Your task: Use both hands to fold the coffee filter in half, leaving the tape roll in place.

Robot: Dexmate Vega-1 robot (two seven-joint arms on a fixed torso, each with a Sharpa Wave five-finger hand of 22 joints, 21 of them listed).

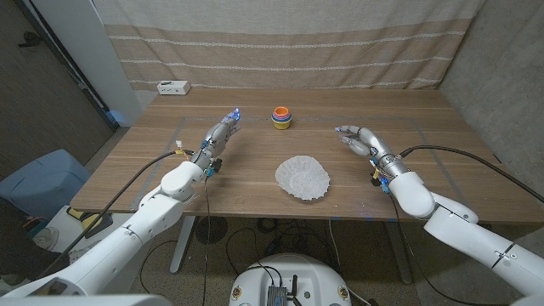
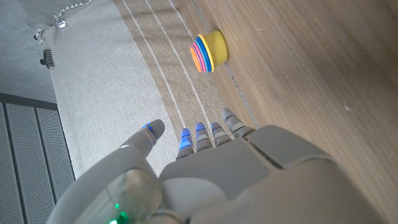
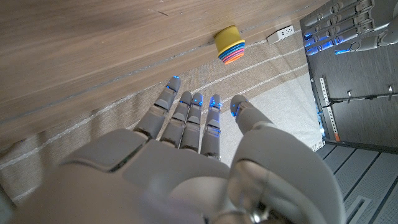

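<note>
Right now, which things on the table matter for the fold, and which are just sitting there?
For the job:
- coffee filter, lying open near the front middle
- left hand, open, apart from the filter
- right hand, part open, apart from the filter

Lying about:
- stack of coloured rings, beyond the filter; leave it
- white box at the far left edge

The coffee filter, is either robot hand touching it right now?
Apart. The head view shows bare table between the coffee filter and both the left hand and the right hand.
</note>
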